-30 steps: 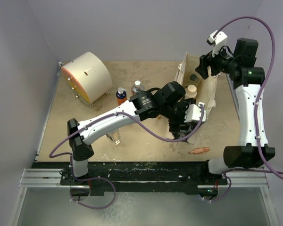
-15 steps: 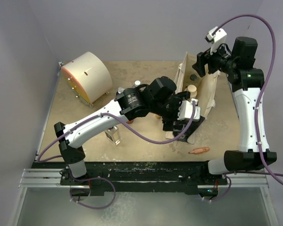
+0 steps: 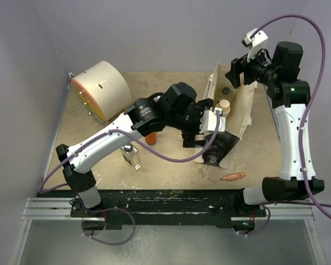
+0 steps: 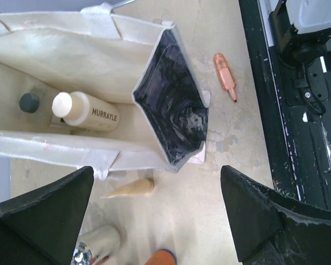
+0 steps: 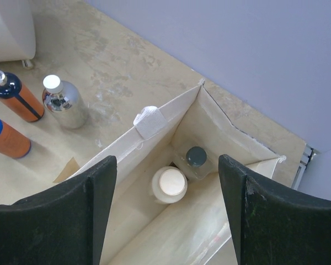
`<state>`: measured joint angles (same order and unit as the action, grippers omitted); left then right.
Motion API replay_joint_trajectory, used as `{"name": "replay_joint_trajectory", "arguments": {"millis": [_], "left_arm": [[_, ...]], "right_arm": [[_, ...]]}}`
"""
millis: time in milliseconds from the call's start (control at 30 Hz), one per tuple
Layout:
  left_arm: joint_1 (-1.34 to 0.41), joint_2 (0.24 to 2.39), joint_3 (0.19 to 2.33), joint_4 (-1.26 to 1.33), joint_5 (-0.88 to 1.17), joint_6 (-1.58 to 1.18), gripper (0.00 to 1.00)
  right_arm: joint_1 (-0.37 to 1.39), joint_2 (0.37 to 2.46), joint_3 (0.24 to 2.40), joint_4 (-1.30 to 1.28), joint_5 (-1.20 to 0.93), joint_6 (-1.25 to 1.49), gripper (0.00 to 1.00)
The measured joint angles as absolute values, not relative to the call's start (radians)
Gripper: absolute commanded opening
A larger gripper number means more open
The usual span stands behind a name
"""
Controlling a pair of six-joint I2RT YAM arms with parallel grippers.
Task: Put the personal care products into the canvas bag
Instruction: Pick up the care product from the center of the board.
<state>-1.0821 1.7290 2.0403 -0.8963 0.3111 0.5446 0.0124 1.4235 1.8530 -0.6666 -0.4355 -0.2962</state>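
Observation:
The canvas bag (image 3: 245,106) lies open at the right, its dark printed panel (image 4: 174,116) toward the near end. Inside it are a cream-white bottle (image 5: 170,185) and a clear bottle with a black cap (image 5: 196,157). My left gripper (image 3: 193,135) hangs open and empty just left of the bag, over bare table. My right gripper (image 5: 168,215) is open and empty above the bag's far end. On the table stand two orange bottles with blue caps (image 5: 16,100) (image 5: 5,139), a silver bottle (image 5: 66,104) and a clear squarish bottle (image 3: 132,156).
A tan cone (image 4: 129,189) lies beside the bag's left wall. A small orange stick (image 3: 232,176) lies near the front edge. A large cream drum (image 3: 102,91) stands at the back left. My left arm crosses above the bottles.
My left arm has swung back to the left, away from the bag's near end, and its jaws have opened wider. The right arm has barely moved.

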Motion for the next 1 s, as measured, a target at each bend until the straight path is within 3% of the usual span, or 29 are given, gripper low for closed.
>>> {"name": "replay_joint_trajectory", "arguments": {"millis": [1000], "left_arm": [[-0.763, 1.544, 1.990, -0.911, 0.308, 0.565, 0.99]], "right_arm": [[0.084, 1.406, 1.875, -0.667, -0.459, -0.273, 0.76]]}}
